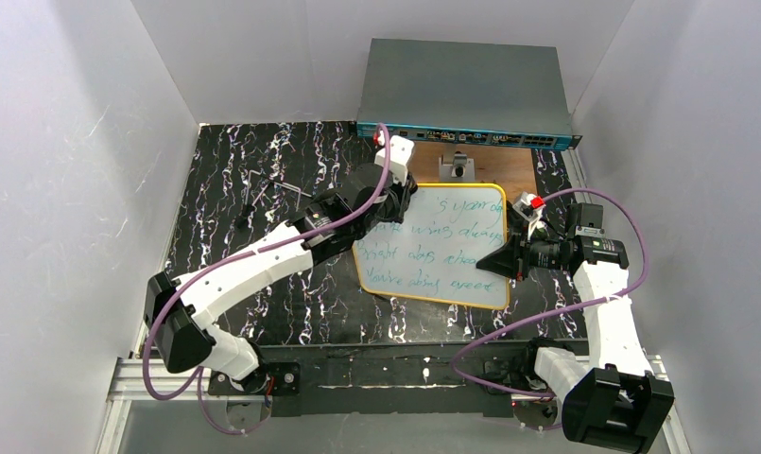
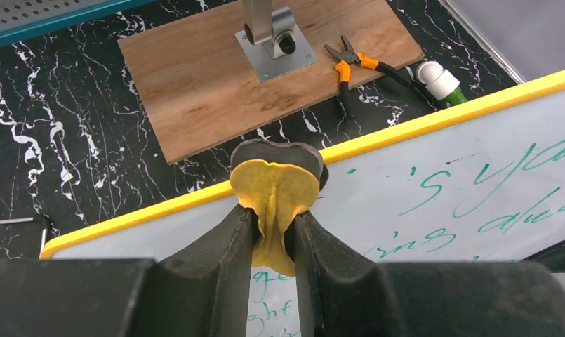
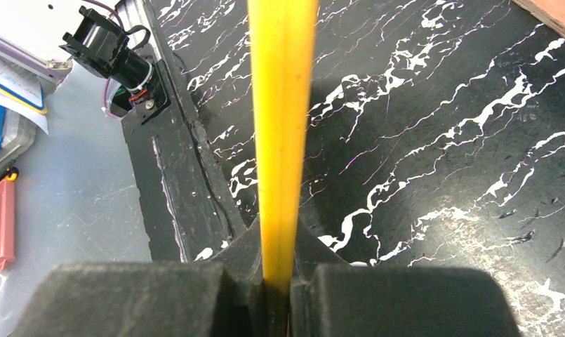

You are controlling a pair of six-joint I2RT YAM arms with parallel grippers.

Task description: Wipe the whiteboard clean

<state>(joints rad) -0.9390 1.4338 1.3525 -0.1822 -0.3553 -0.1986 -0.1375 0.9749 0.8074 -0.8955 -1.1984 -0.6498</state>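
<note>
Top external view gives us the whiteboard held up above the black marbled surface, just on the near side of the wooden board, with 4 lines of green writing across its face. The right fingers are clenched edge-on over its yellow rim, on the side that runs away from the wooden board's right part. The left fingers grasp a soft yellow pad, squeezed into a fold, at the whiteboard edge closest to the wooden board.

We judge the whiteboard light, thin and stiff. Its glossy face looks slippery, so it would likely skate under a wiping push unless pinned. The rim is the place to hold: it is narrow enough for a pinch and clear of the writing. Pressing hard far from that hold could tip it. The held edge is raised.
</note>
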